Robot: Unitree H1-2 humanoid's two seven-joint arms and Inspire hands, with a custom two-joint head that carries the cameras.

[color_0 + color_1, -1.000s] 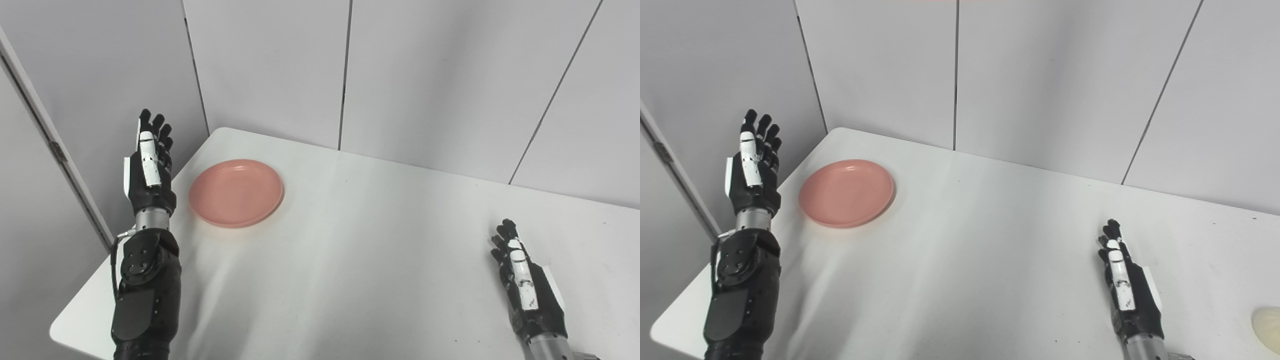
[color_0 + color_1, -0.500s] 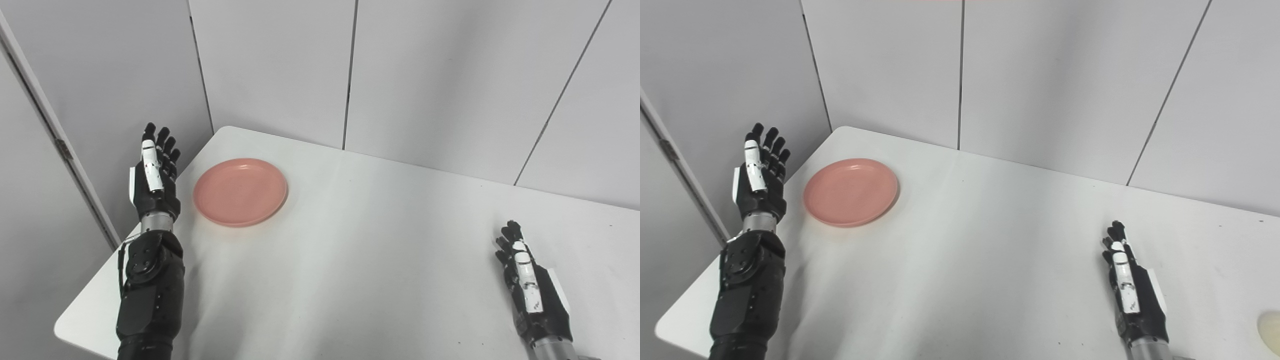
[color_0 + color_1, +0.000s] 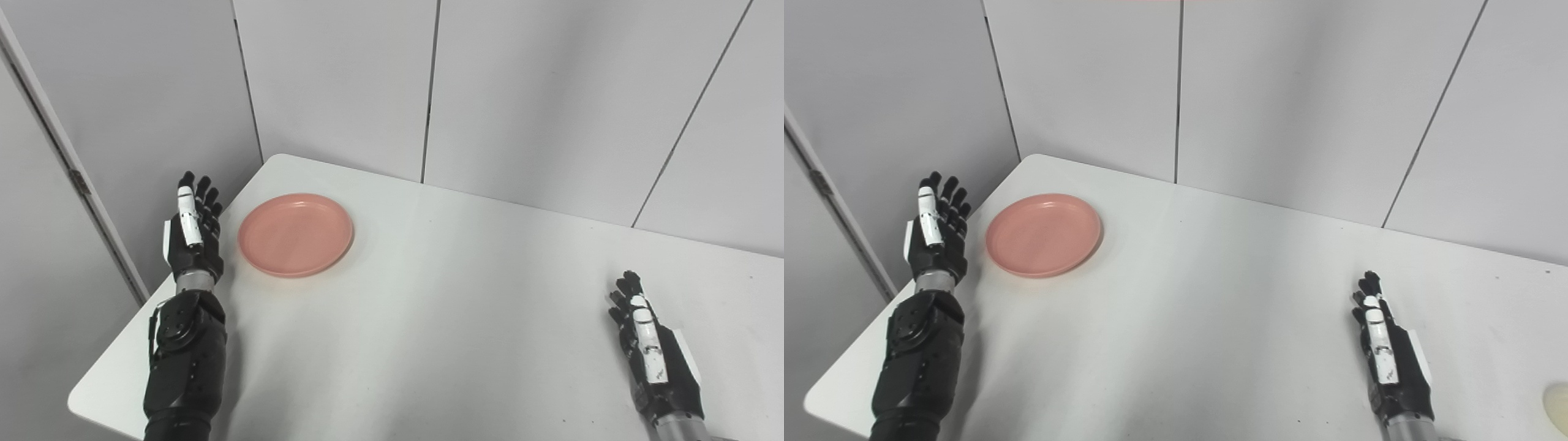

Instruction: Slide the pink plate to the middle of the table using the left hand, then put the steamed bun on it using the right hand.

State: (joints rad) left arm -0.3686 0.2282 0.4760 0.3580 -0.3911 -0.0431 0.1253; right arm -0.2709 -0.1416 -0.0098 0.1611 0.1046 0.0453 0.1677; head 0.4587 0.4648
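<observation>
The pink plate (image 3: 295,234) lies empty near the table's far left corner. My left hand (image 3: 193,236) is open, fingers up and apart, just left of the plate by the table's left edge, not touching it. My right hand (image 3: 652,352) is open and empty, resting low over the table at the near right. The pale steamed bun (image 3: 1557,401) shows only in the right eye view, cut off by the picture's right edge, right of my right hand.
The white table (image 3: 441,318) has a rounded far left corner. Grey panel walls (image 3: 343,79) stand close behind it and at the left. A door frame (image 3: 67,165) runs down the left side.
My left hand has lowered and come closer to the plate's left rim. The camera has shifted slightly. The right hand has barely moved.
</observation>
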